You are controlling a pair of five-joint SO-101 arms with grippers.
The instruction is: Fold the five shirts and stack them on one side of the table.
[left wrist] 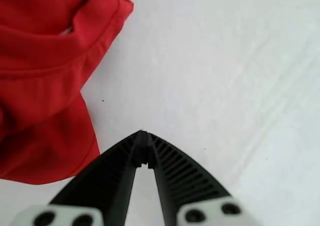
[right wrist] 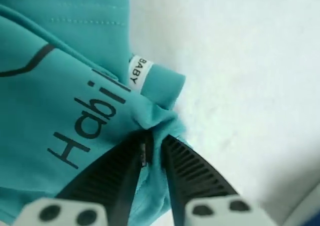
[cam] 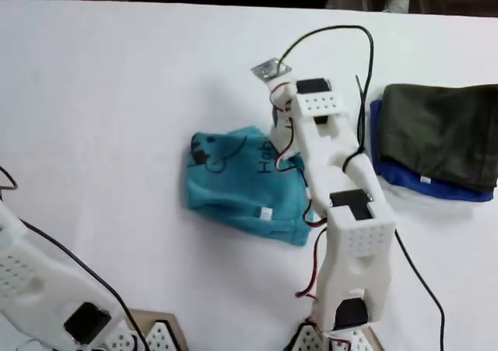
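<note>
The right jaws pinch the teal shirt [right wrist: 65, 60] edge, likely to fold it; left jaws pressed together, empty, beside red shirt [left wrist: 45, 60].

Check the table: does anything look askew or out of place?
The teal shirt lies bunched and skewed, its edge pinched in the right claw. In the stack beside it, the blue shirt pokes out from under the dark green shirt. A red shirt lies crumpled.
</note>
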